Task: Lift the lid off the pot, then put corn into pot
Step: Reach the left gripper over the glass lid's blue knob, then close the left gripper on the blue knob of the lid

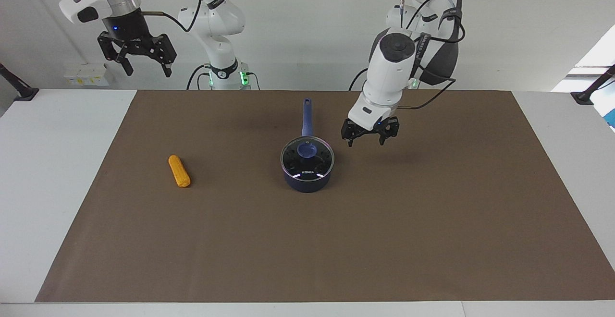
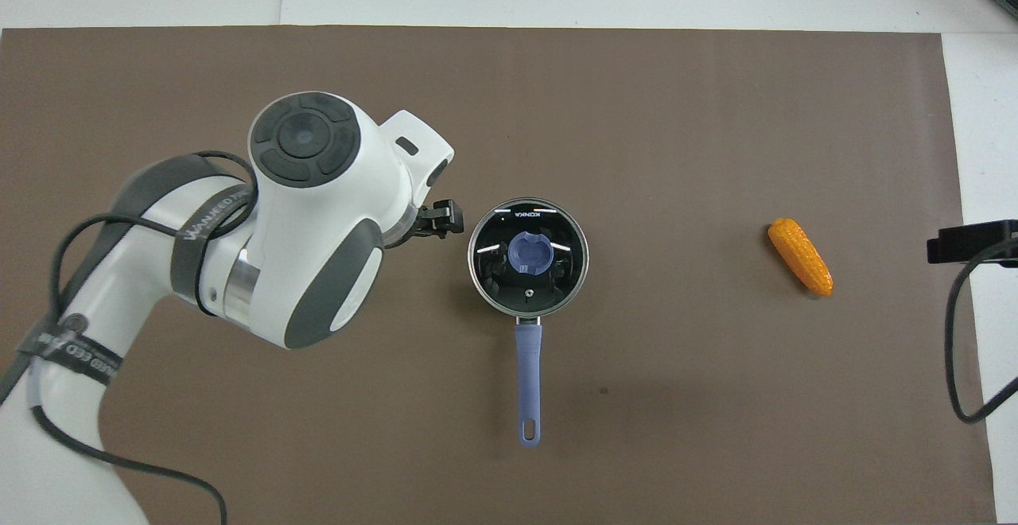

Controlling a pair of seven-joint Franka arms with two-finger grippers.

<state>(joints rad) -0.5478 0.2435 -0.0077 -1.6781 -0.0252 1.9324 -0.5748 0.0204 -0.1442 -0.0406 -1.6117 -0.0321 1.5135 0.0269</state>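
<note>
The navy pot (image 1: 307, 180) (image 2: 487, 290) stands mid-mat, its long blue handle (image 1: 307, 117) (image 2: 528, 382) pointing toward the robots. The glass lid (image 1: 314, 161) (image 2: 557, 227) with its blue knob (image 1: 306, 150) (image 2: 530, 254) sits on it. The orange-yellow corn (image 1: 179, 171) (image 2: 800, 257) lies on the mat toward the right arm's end. My left gripper (image 1: 369, 138) (image 2: 445, 219) hangs open and empty in the air beside the pot, toward the left arm's end. My right gripper (image 1: 144, 67) (image 2: 970, 243) is open, raised high at the right arm's end, waiting.
A brown mat (image 1: 432, 221) (image 2: 716, 429) covers most of the white table (image 1: 53, 173). The left arm's big white body (image 2: 310, 215) hides part of the mat in the overhead view.
</note>
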